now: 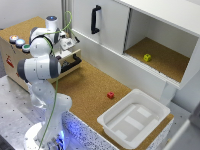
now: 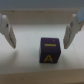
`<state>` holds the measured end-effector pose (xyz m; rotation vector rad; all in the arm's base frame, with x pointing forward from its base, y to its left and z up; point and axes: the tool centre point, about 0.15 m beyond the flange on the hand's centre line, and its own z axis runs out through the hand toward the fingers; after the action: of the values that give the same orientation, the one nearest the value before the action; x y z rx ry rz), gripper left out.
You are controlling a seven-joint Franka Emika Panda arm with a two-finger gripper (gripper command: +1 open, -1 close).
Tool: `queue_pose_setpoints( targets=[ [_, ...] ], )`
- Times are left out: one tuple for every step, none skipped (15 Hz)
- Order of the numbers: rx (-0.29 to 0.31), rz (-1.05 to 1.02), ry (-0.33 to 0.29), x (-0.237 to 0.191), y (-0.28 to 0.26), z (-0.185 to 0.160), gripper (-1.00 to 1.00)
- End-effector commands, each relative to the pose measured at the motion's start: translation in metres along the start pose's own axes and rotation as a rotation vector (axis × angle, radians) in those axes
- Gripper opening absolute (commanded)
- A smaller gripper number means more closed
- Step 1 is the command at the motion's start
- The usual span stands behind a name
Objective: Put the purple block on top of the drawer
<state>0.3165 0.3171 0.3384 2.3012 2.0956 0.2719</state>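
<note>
Purple block sits between the spread, released pincer fingers; it looks small, rigid and light, best pinched across its flat opposite sides.

Between my fingers I see the purple block. On its side face there is a yellow letter "A", and on its upper face a short yellow bar, maybe a dash. In the exterior view, the wooden box unit beside my arm carries a small red mark, too blurred for me to read.
</note>
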Motion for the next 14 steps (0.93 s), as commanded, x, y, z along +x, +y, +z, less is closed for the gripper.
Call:
queue_pose_setpoints(
  targets=[
    [-0.036, -0.004, -0.047, -0.002, 0.007, 0.03, -1.0],
    [-0.031, 0.009, -0.045, -0.002, 0.011, 0.031, -1.0],
    [-0.038, 0.015, -0.046, -0.001, 0.015, 0.031, -1.0],
    [-0.032, 0.022, -0.04, 0.002, 0.018, 0.028, -1.0],
    [-0.026, 0.029, -0.038, 0.004, 0.02, 0.026, -1.0],
    [-0.027, 0.032, -0.038, 0.006, 0.022, 0.026, -1.0],
    [-0.026, 0.026, -0.038, 0.008, 0.022, 0.026, -1.0],
    [-0.025, 0.02, -0.042, 0.01, 0.023, 0.027, -1.0],
    [-0.02, 0.01, -0.047, 0.011, 0.023, 0.026, -1.0],
    [-0.03, -0.002, -0.057, 0.012, 0.024, 0.025, -1.0],
    [-0.03, -0.012, -0.067, 0.013, 0.027, 0.016, -1.0],
    [-0.034, -0.016, -0.049, 0.018, 0.032, -0.001, -1.0],
    [-0.036, -0.029, -0.012, 0.026, 0.037, -0.029, -1.0],
    [-0.047, -0.026, 0.018, 0.037, 0.039, -0.054, -1.0]
  ],
)
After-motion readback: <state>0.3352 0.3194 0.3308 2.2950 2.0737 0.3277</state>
